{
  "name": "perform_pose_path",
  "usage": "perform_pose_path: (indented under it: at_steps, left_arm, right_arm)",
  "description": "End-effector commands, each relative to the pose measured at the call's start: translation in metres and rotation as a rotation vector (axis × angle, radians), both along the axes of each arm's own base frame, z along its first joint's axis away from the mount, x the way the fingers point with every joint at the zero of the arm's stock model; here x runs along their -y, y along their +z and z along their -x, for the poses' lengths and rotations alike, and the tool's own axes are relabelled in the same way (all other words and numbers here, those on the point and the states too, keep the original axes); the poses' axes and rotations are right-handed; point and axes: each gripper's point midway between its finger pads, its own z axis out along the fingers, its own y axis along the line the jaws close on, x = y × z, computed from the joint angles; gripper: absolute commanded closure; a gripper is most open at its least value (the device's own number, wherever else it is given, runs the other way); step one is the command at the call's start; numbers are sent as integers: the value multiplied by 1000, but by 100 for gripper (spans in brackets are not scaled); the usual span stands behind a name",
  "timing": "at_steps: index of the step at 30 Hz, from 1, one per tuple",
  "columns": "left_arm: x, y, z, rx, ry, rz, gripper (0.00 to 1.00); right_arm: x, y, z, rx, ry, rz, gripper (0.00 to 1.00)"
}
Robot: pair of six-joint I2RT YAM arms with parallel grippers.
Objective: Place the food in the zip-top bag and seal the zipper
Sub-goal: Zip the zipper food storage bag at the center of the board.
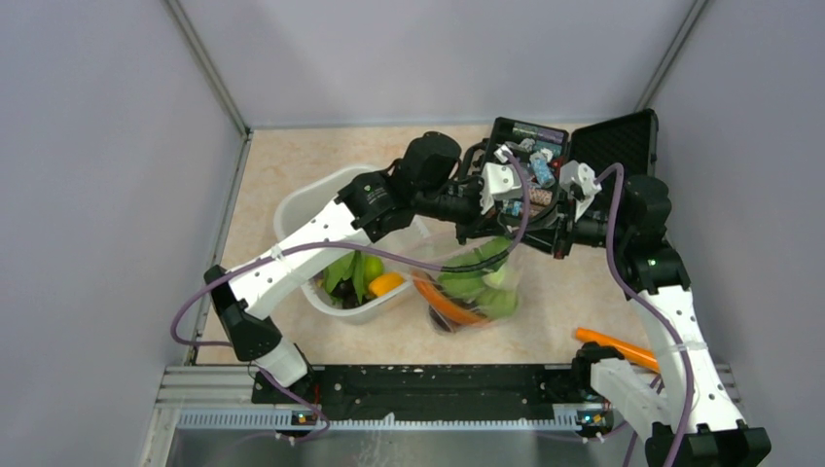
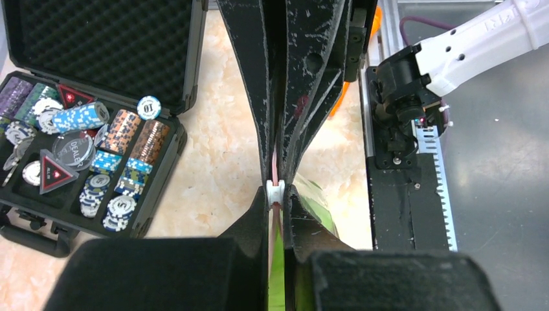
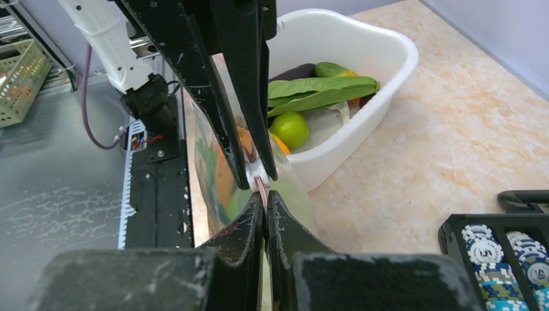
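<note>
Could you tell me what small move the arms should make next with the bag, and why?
Probably slide the left gripper along the zipper away from the right gripper: both are shut on the pink strip, tip to tip at its white slider, with food already inside the bag.

The tub (image 1: 302, 209) holding food (image 1: 365, 272) sat left of the zip-top bag (image 1: 477, 287) on the worktop (image 1: 545, 321); the case (image 1: 623, 136) lay behind.
</note>
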Motion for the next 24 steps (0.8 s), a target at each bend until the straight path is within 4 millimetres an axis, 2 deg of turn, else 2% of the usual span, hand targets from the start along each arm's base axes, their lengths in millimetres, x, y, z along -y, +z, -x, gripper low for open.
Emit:
perform_pose_path:
  at_steps: [1,12,18,24]
  left_arm:
    - [-21,16,8,63,23,22,100]
    - [-53,11,1,105,129,-3,100]
    - [-57,8,0,102,141,-4,100]
    - [-66,-4,-6,100,182,-37,100]
  right_arm:
    - [3,25,-9,90,-64,4,100]
    - [4,28,-10,93,-89,-5,100]
    - [5,25,-10,91,-94,2,100]
    - [9,24,-15,93,-144,22,100]
